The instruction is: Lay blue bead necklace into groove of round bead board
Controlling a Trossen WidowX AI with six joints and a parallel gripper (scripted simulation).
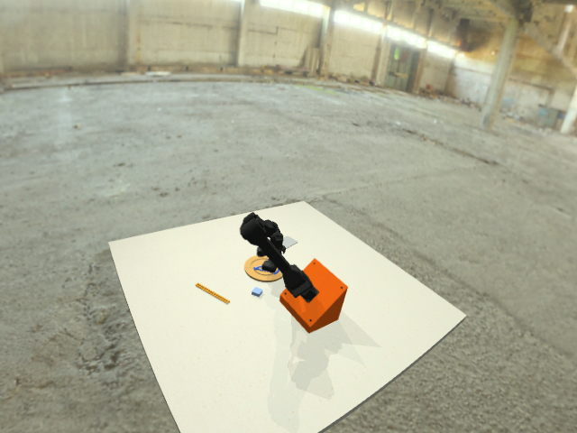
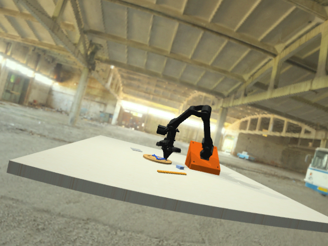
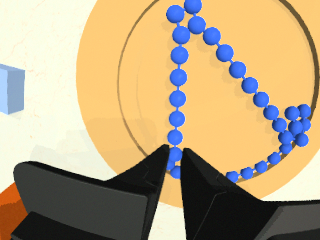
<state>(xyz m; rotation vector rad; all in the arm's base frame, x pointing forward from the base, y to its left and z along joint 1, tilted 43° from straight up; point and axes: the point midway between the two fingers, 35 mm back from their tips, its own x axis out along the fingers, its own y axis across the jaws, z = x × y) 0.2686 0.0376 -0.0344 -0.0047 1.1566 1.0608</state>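
A big derelict hall w/ a concrete floor is surrounding the setup. A white-and-blue bus (image 2: 319, 169) is standing at far right in the exterior view. A cream tabletop (image 1: 209, 349) (image 2: 92, 164) is carrying the work. On it, a black robot arm (image 1: 275, 253) (image 2: 207, 129) is rising from an orange wedge-shaped base (image 1: 333, 284) (image 2: 191, 165), bending over and reaching down to the board.

The round bead board (image 1: 250, 272) (image 2: 150, 157) (image 3: 100, 75), tan w/ a circular groove (image 3: 118, 82), is lying flat below the gripper (image 1: 270, 266) (image 2: 166, 159) (image 3: 175, 152). The gripper is pointing down, its fingers clamping on the necklace near the board's near edge in the wrist view.

The blue bead necklace (image 1: 258, 268) (image 2: 155, 156) (image 3: 177, 98) is lying on the board, only partly following the groove. In the wrist view, one run is curving along the near right part of the groove; a clump is bunching at right, and 2 straighter runs are cutting across the inside, meeting at the far side.

In the top view, an orange bead strand (image 1: 212, 292) (image 2: 171, 172) is lying straight, left of the board. A thin gray tile (image 1: 289, 242) (image 2: 136, 149) is lying beyond the board, to its right. A sm. light-blue block (image 1: 256, 291) (image 2: 180, 167) (image 3: 11, 90) is sitting on the board's near side, apart from it.
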